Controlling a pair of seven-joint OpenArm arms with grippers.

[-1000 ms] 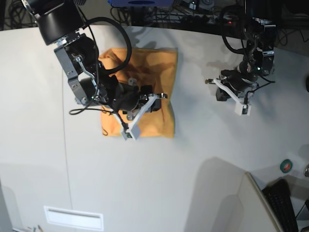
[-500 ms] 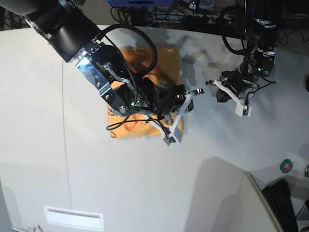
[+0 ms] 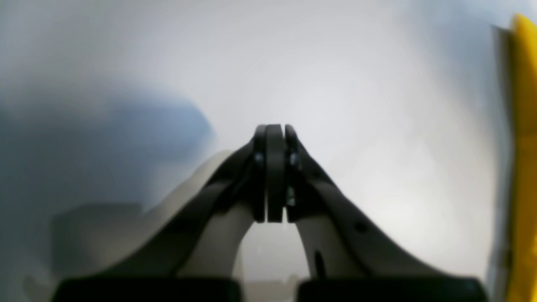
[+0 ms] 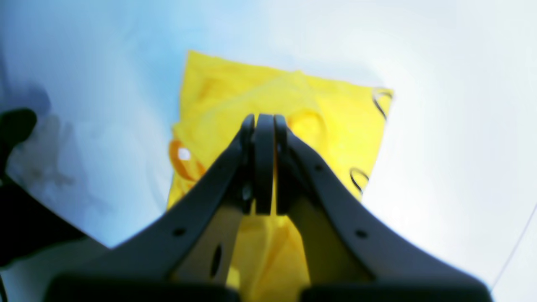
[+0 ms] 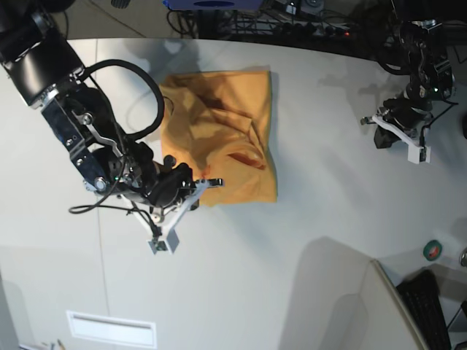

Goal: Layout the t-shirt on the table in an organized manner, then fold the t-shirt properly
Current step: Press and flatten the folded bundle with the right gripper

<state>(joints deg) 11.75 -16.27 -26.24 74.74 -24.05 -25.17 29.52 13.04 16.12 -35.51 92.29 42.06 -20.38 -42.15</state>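
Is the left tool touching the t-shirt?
Apart. The base view shows the left tool shut over bare table, well clear of the t-shirt.

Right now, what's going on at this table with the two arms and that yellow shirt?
The t-shirt lies partly folded into a rough rectangle on the table, and neither arm holds it. The right gripper is shut and empty, above the shirt. The left gripper is also shut and empty, well off to the other side. The fold looks unfinished and bunched up, with some creases across the top layer.
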